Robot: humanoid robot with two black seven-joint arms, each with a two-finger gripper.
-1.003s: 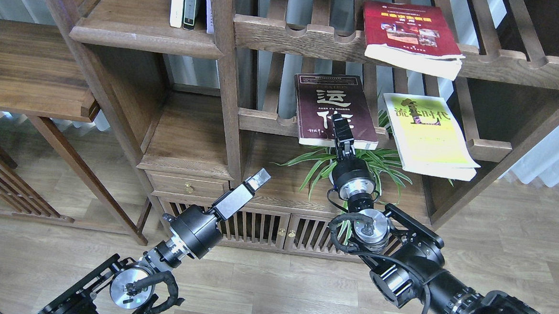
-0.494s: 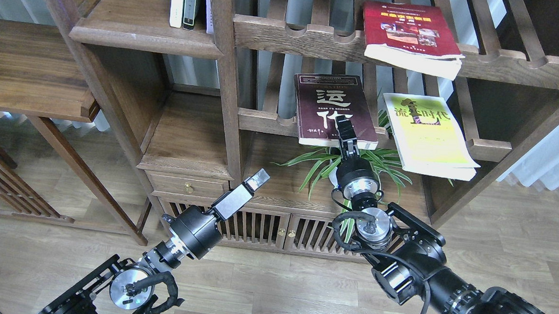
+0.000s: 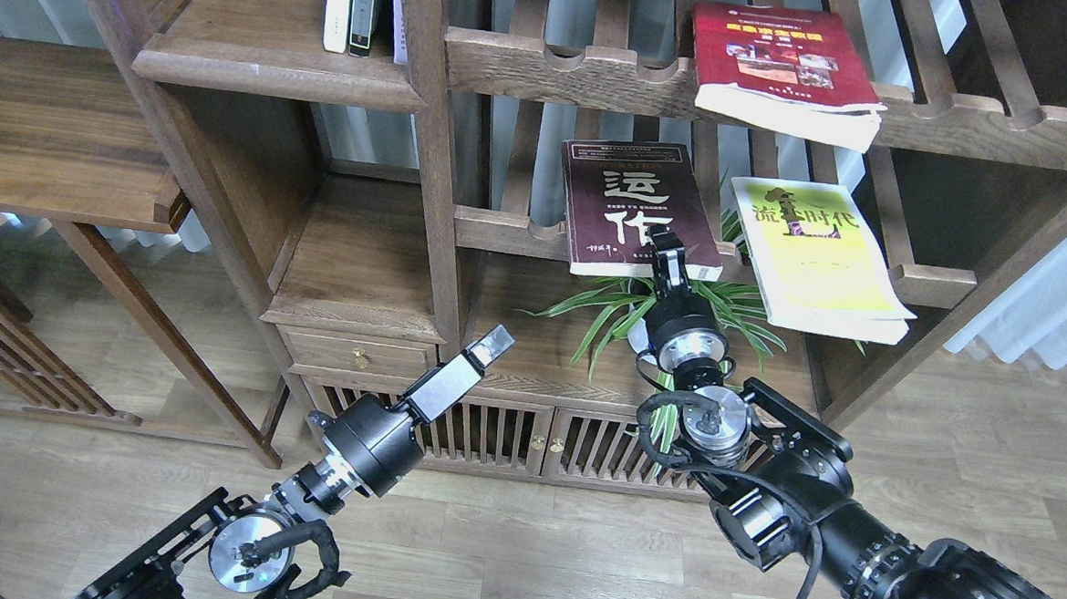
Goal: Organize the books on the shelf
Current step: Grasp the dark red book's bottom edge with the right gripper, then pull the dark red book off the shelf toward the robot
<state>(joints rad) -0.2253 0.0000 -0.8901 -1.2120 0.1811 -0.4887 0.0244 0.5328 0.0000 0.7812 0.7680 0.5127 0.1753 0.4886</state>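
Three books lie flat on slatted racks. The dark maroon book (image 3: 632,204) with white characters lies on the lower rack, and the yellow-green book (image 3: 819,260) lies to its right, overhanging the rail. The red book (image 3: 779,61) lies on the upper rack. My right gripper (image 3: 668,254) points up at the maroon book's front edge and overlaps it; its dark fingers cannot be told apart. My left gripper (image 3: 493,341) hangs empty in front of the low cabinet, far from the books, with one flat side showing. The solid shelf (image 3: 271,71) is at the upper left.
Thin white- and dark-spined books (image 3: 352,7) stand on the solid shelf. A green plant (image 3: 725,309) sits under the lower rack (image 3: 500,231), behind my right wrist. A drawer (image 3: 357,356) and slatted cabinet doors (image 3: 526,436) are below. A wooden side table (image 3: 57,147) stands at the left.
My right gripper has shifted slightly right and toward me along the maroon book's front edge. The books and my left arm have hardly moved.
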